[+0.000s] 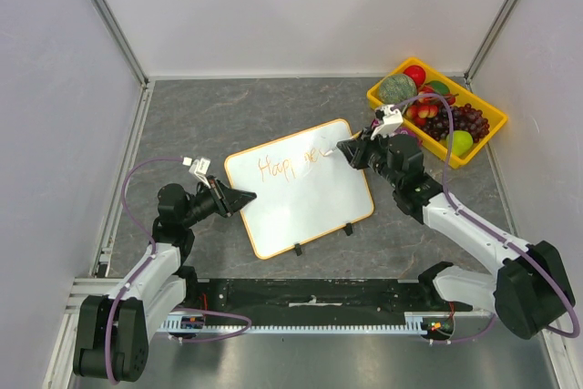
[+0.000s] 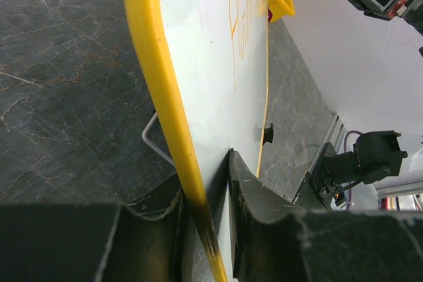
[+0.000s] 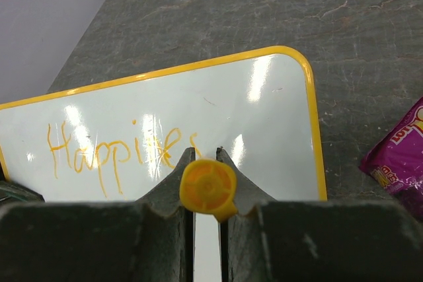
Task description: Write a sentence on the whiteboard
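Orange-rimmed and propped up at a slant, the white rectangular whiteboard [image 1: 314, 202] stands askew in the middle of the grey marbled desk [image 1: 200, 111]. The left gripper [image 1: 242, 199] is clamped on its left rim, probably to stop it sliding under the pen, and that arm lies low, reaching right. The right gripper [image 1: 350, 150] pinches a white, yellow-ended marker [image 3: 208, 188]. Its arm is bent over the far right corner, with the tip at the unfinished orange handwritten sentence [image 1: 290, 164].
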Controlling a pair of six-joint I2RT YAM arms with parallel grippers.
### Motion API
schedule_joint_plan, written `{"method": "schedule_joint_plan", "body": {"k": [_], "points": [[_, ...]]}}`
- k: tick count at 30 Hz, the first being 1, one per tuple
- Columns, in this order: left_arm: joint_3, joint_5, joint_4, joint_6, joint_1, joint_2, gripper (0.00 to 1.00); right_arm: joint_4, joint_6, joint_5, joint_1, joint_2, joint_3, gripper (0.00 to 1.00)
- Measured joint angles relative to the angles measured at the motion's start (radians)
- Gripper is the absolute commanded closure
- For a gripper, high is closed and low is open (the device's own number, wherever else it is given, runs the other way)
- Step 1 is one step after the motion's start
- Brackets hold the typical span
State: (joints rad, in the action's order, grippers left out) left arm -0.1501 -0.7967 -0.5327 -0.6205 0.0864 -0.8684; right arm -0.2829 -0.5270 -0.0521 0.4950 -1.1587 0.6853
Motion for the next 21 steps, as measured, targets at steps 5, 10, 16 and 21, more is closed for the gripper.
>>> {"method": "schedule_joint_plan", "body": {"k": [5, 10, 16, 21], "points": [[0.000, 0.000, 0.000, 0.000, 0.000, 0.000, 0.98, -0.009, -0.006, -0.016, -0.003, 0.001, -0.009, 1.00], [0.000, 0.000, 0.000, 0.000, 0.000, 0.000, 0.98, -0.030, -0.032, -0.049, -0.004, -0.011, -0.010, 1.00], [0.000, 0.000, 0.000, 0.000, 0.000, 0.000, 0.98, -0.066, -0.070, -0.076, -0.003, -0.037, -0.010, 1.00], [0.000, 0.000, 0.000, 0.000, 0.000, 0.000, 0.98, -0.066, -0.083, -0.074, -0.007, -0.031, -0.010, 1.00]]}}
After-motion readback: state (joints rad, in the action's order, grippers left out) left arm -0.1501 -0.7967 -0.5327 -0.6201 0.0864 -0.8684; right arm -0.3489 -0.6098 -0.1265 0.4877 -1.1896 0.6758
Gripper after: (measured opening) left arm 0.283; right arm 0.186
